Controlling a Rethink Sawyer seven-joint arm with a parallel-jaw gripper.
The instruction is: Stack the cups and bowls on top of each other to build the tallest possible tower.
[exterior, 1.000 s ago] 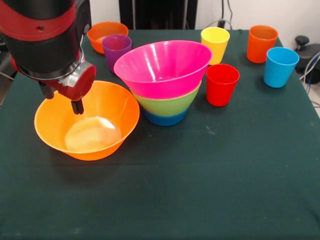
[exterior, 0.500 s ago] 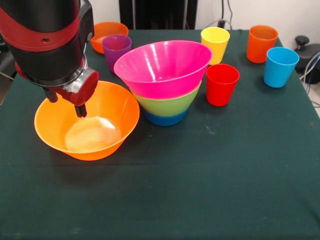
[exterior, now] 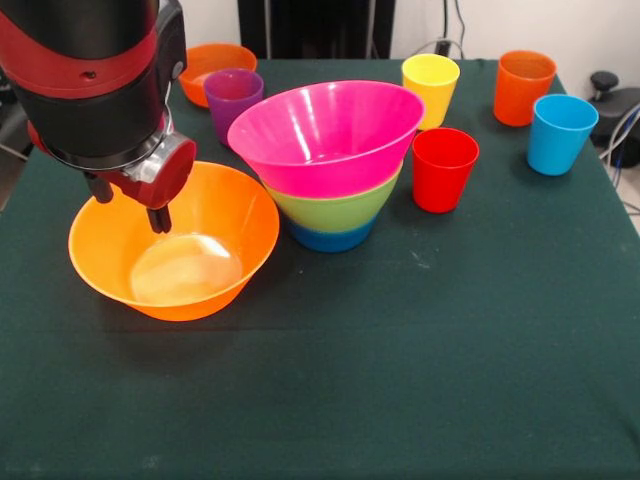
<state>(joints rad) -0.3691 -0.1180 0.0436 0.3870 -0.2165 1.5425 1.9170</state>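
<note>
Orange plastic, the large bowl [exterior: 175, 243] sits directly under the gripper [exterior: 130, 205], whose 2 fingers apparently straddle its far rim, grip state unclear.

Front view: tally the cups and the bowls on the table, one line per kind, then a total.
cups: 5, namely purple, yellow, orange, light blue, red
bowls: 5, namely large orange, small orange, pink, green, blue
Total: 10
</note>
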